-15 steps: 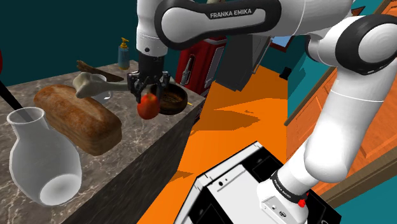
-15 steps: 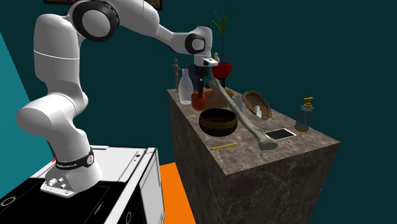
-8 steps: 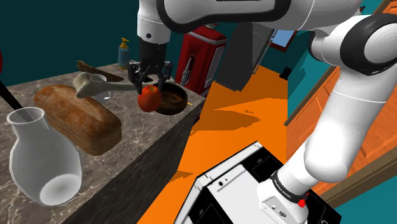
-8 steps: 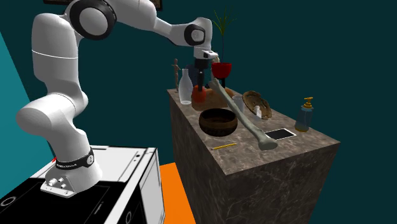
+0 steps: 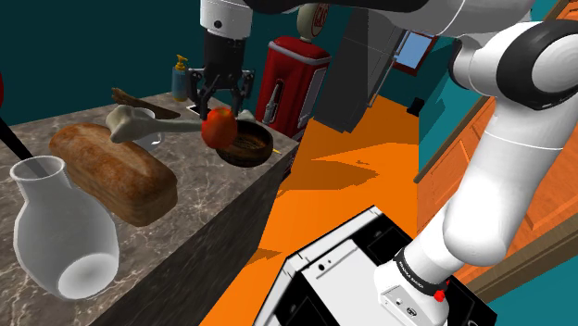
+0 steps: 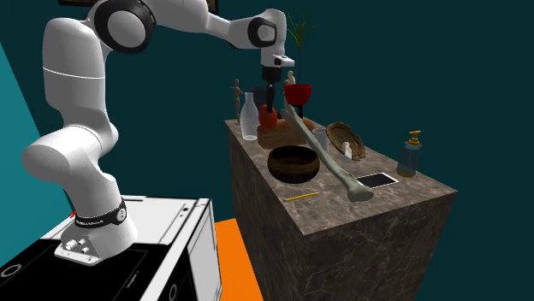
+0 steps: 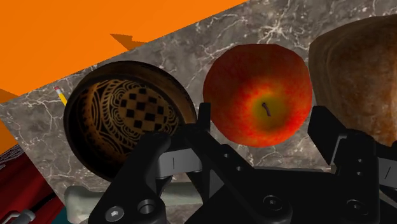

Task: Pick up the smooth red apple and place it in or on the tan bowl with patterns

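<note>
End effector [image 7: 262, 116]: mine, clamped on the apple, one finger pressed to each flank.
Apple [image 7: 257, 95]: red, stem end facing my camera. It hangs in my grip clear of the surface [image 7: 280, 25] and is not over the bowl.
Bowl [image 7: 127, 121]: dark brown, pale checked pattern inside, upright on the surface. It sits below and to one side of the apple, past one finger, toward the edge by the orange floor [image 7: 63, 38].
Loaf [image 7: 362, 76]: on the apple's opposite side, off my path.
Coming move, I judge: carry toward that edge until centred over the bowl's mouth, then lower.
</note>
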You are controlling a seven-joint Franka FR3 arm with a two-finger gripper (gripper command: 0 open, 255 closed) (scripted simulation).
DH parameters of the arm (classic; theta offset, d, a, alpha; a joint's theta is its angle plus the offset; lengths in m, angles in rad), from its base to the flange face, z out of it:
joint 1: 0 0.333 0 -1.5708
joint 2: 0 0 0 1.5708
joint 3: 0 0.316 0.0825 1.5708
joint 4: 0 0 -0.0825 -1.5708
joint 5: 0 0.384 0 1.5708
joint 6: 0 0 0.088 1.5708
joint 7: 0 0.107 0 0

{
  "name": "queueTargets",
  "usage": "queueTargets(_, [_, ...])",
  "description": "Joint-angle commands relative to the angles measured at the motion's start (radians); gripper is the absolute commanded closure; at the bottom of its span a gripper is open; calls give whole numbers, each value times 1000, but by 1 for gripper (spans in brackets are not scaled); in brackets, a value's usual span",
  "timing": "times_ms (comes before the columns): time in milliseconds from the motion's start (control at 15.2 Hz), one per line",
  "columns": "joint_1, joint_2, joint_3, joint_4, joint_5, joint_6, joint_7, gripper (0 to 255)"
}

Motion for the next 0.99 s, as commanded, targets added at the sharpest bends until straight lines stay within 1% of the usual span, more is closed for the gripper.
queueTargets(0, [1, -2, 1, 26, 1, -28, -1, 255])
queueTargets(132, [3, -1, 2, 48, 1, -48, -1, 255])
queueTargets(528, [-77, 3, -41, 100, 4, -95, -129, 255])
queueTargets(924, [-141, 48, -83, 210, -12, -159, -247, 255])
